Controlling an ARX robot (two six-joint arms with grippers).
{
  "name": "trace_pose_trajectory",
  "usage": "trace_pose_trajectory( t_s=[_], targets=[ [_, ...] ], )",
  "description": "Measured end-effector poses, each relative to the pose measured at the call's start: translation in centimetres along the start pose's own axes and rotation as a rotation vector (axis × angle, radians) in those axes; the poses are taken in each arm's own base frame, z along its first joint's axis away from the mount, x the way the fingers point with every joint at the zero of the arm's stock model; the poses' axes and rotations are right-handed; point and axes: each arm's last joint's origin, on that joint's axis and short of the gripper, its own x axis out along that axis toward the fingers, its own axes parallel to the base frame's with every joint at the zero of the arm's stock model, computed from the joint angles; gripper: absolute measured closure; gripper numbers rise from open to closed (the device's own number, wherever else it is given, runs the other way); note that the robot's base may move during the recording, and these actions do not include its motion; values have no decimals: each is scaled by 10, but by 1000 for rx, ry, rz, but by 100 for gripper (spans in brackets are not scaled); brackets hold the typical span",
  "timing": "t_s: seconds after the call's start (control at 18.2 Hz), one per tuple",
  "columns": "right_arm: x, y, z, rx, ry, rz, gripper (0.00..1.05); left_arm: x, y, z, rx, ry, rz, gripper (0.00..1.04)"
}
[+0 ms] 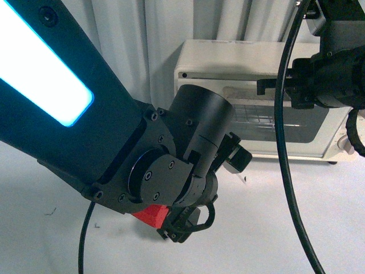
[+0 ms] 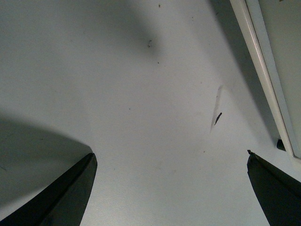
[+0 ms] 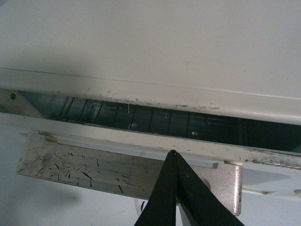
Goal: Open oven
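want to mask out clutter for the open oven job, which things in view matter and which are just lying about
For the job: cream-white boxy toaster oven; its scratched silver bar handle; right pincer, shut at that handle.
Just about: red block under the left arm; black cable; left pincer, open above the white table.

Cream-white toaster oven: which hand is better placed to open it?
Right. The right hand, shut, sits at the silver bar handle of the cream-white toaster oven, door ajar. Left hand hangs open over the white table.
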Motion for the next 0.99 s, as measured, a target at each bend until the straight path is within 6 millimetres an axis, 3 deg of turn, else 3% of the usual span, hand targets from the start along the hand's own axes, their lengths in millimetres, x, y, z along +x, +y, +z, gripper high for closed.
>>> trace_pose_trajectory(
  t_s=[0.82, 0.99],
  targets=[
    [-38, -1, -43, 65, 56, -9, 103, 0, 1, 0, 7, 1, 4, 7],
    [-54, -10, -69, 59, 113, -85, 103, 0, 1, -1, 7, 4, 4, 7]
  ],
)
